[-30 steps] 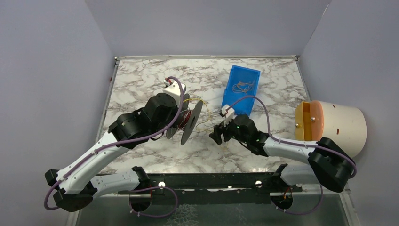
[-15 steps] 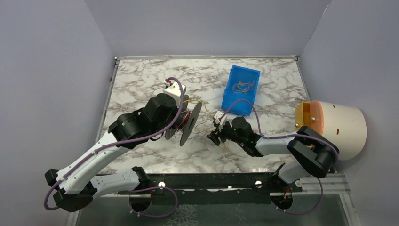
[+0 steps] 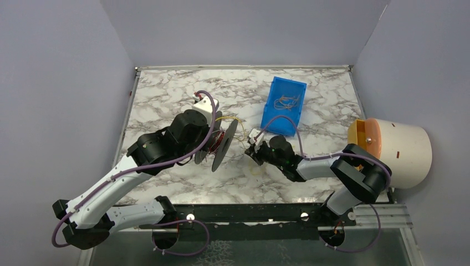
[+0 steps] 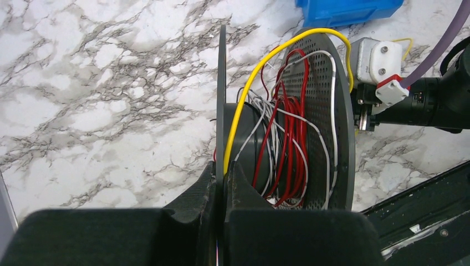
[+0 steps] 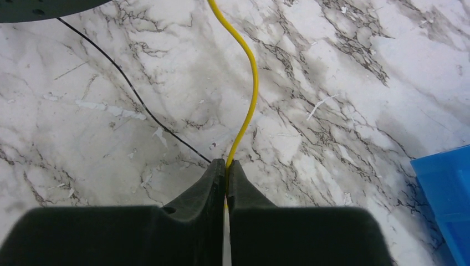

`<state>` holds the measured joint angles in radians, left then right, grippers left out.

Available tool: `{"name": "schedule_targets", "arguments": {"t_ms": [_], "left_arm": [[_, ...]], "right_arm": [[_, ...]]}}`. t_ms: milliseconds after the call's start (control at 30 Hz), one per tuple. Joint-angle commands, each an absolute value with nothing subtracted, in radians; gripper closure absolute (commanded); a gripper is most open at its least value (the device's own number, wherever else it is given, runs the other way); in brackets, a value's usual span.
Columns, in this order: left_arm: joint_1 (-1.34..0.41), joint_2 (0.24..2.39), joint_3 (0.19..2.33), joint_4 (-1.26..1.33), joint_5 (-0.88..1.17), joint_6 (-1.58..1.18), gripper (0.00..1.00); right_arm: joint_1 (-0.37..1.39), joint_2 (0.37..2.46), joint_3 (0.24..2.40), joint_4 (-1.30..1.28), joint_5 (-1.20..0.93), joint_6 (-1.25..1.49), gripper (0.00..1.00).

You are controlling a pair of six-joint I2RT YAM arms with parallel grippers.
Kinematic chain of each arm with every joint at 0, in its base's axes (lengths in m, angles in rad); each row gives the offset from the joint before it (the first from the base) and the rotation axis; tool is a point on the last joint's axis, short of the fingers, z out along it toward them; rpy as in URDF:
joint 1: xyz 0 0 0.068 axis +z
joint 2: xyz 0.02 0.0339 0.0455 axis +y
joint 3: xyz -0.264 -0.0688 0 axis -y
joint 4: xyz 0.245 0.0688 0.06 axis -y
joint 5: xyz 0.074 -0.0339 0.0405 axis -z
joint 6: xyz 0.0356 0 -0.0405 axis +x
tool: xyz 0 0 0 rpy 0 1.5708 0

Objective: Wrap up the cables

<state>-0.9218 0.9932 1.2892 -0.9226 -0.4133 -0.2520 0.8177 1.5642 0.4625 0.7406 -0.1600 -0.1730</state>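
High above the marble table [image 3: 166, 94], my left gripper [image 4: 223, 166] clamps the spool [image 4: 332, 111] by its near flange. Just beside it, my right gripper [image 5: 226, 163] pinches the yellow cable [image 5: 252, 83], which runs straight ahead to the spool.

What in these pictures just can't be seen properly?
Right wrist view: the yellow wire vanishes into the shut right pincer; its end is hidden.
Left wrist view: the left pincer covers the bottom of the spool.
Top view: the wires in the blue bin are too small to count.
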Motion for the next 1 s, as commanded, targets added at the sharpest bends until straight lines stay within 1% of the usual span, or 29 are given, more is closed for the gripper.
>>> {"name": "schedule_targets", "arguments": {"t_ms": [0, 167, 467, 767, 967], "left_arm": [[-0.916, 0.964, 1.347, -0.878, -0.427, -0.259, 1.00], [-0.916, 0.955, 1.373, -0.879, -0.413, -0.263, 1.00], [-0.916, 0.939, 1.391, -0.899, -0.356, -0.286, 1.00], [-0.916, 0.903, 1.399, -0.925, -0.265, -0.299, 1.00], [-0.916, 0.891, 1.421, -0.923, -0.217, -0.319, 1.00]], "right_arm": [[0.814, 1.578, 0.461, 0.806, -0.083, -0.153, 0.98], [0.815, 1.564, 0.431, 0.856, 0.044, -0.117, 0.99], [0.783, 1.514, 0.417, 0.841, 0.251, -0.012, 0.99], [0.668, 1.488, 0.452, 0.682, 0.166, 0.184, 0.99], [0.652, 1.517, 0.448, 0.648, 0.114, 0.266, 0.99]]}}
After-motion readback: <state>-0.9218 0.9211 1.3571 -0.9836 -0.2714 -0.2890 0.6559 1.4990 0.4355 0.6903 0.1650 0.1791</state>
